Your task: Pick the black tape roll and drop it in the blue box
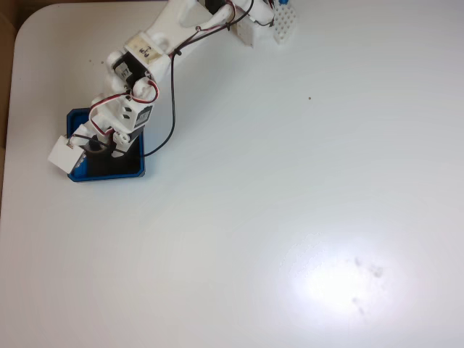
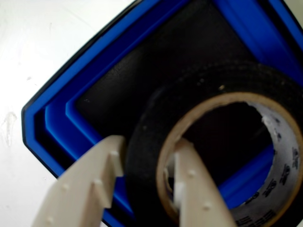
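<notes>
In the wrist view the black tape roll [image 2: 154,118] hangs over the blue box [image 2: 71,118], above its black floor. My gripper [image 2: 149,151] is shut on the roll's wall, with one beige finger [image 2: 85,189] outside the ring and the other finger [image 2: 199,189] inside its tan inner rim. The fixed view shows the white arm reaching to the table's left side, with the gripper [image 1: 98,148] above the blue box [image 1: 109,172]. There the arm covers most of the box, and the roll is too hidden to make out.
A white perforated block [image 1: 284,25] stands near the arm's base at the top. The table's left edge [image 1: 9,145] runs close to the box. Red and black cables [image 1: 172,109] loop beside the arm. White tabletop spreads out to the right.
</notes>
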